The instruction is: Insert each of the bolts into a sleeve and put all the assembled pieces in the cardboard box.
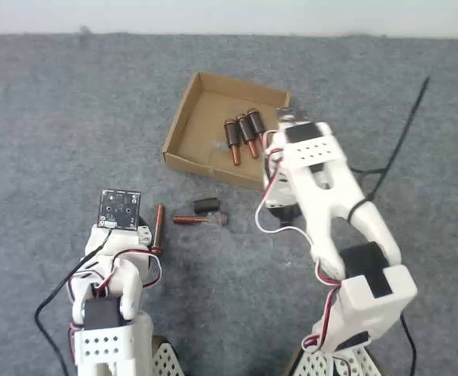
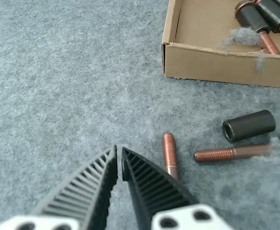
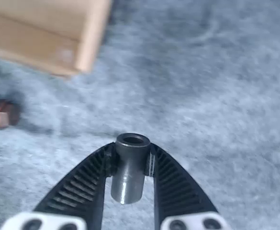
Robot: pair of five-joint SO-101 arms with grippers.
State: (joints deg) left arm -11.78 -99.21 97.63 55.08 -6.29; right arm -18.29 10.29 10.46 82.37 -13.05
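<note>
Fingers of the right gripper (image 3: pixel 130 149) are clamped on a dark held sleeve (image 3: pixel 128 177). It stands upright between them with its open bore facing up, most likely so that a bolt can be dropped or pushed straight in. In the high view this arm hangs just off the near corner of the cardboard box (image 1: pixel 183 117), close to where a finished piece must go.

The left gripper (image 2: pixel 119 149) is low over the table (image 1: pixel 56 117). Its fingers are drawn together, with only a sliver of gap and nothing seen between them. A copper near bolt (image 2: pixel 170 155) lies just beside one finger and runs under its edge, so it seems the next thing to be picked up, though no grasp on it can be made out. Farther off lie a second bolt (image 2: pixel 230 153) and, beside it, a loose sleeve (image 2: pixel 249 125), apart from each other and not yet joined.

Three assembled pieces (image 1: pixel 244 135) lie side by side in the box, so the job looks a little over half done.

The table wears a grey, felt-like carpet that sheds; a tuft of fluff (image 2: pixel 245 36) sits in the box. A pale strip runs behind the far edge.
</note>
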